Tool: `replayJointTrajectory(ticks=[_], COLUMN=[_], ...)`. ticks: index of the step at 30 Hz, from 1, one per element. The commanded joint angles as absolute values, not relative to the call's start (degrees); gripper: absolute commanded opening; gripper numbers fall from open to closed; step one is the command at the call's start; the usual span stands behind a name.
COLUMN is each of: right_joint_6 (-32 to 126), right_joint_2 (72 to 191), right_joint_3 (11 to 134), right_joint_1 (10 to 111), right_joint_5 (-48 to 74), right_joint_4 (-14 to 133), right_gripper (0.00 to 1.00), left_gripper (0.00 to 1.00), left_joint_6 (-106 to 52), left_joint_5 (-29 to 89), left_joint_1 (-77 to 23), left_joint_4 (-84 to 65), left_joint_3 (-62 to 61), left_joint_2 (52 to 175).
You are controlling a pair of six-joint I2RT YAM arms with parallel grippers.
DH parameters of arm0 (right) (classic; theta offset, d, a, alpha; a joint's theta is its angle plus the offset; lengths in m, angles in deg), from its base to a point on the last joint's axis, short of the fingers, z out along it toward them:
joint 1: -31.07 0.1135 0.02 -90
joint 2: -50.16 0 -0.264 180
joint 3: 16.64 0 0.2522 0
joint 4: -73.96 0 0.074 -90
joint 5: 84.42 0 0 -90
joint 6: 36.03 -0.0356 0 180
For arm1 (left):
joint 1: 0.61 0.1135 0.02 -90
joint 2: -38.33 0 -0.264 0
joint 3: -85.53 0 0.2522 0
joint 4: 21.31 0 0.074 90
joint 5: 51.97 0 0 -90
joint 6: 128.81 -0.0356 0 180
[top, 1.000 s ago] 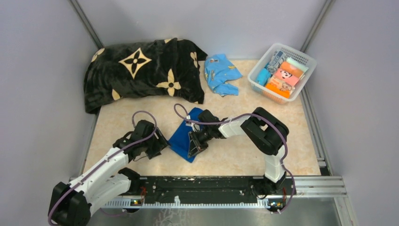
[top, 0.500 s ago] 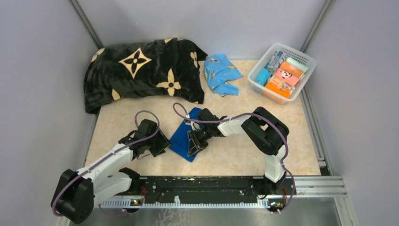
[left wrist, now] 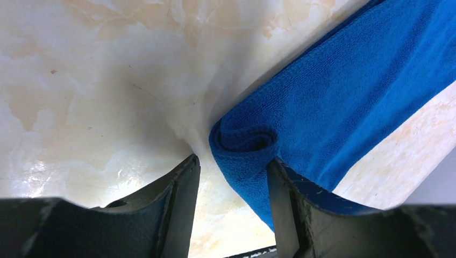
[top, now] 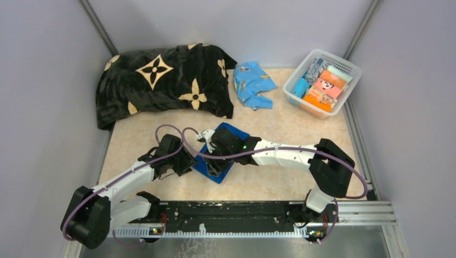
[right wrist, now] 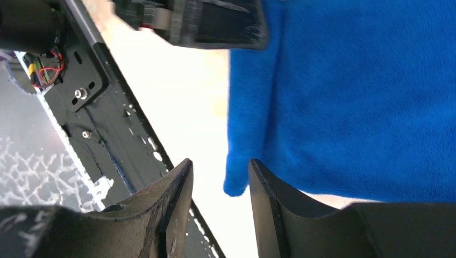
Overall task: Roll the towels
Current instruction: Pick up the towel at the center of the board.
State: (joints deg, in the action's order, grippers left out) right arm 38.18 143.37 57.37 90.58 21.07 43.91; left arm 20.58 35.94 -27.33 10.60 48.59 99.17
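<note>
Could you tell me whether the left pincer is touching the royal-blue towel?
Touching: the left wrist view shows the royal-blue towel, its rolled end against one finger of the left pincer; the other finger is clear.

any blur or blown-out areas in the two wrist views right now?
Right wrist view: the beige marble-look tabletop is blown out nearly white, and the black left arm along the top edge is blurred. Left wrist view: the large royal-blue terry towel is sharp, with mild glare on the tabletop at lower left.
</note>
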Motion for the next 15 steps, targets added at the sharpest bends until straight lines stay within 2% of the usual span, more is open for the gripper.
replayJointTrajectory(ticks=[1,13,15], right_joint_6=[44.56,47.02,47.04], right_joint_2=[141.6,151.35,152.62], right_joint_3=[60.62,61.48,61.07], right_joint_1=[96.84,102.3,103.35], right_joint_5=[8.51,-0.61,-5.32], right_joint_4=[44.0,47.58,46.23], right_gripper=[0.43,0.44,0.45], left_gripper=[0.56,0.55,0.55], left_joint_6=[20.22,19.66,19.32], left_joint_5=[37.29,37.38,37.77], left_joint_1=[-26.81,-26.83,-26.85], left_joint_4=[12.58,12.31,12.31], left_joint_3=[49.98,49.98,49.56], left_joint_2=[100.81,101.38,102.06])
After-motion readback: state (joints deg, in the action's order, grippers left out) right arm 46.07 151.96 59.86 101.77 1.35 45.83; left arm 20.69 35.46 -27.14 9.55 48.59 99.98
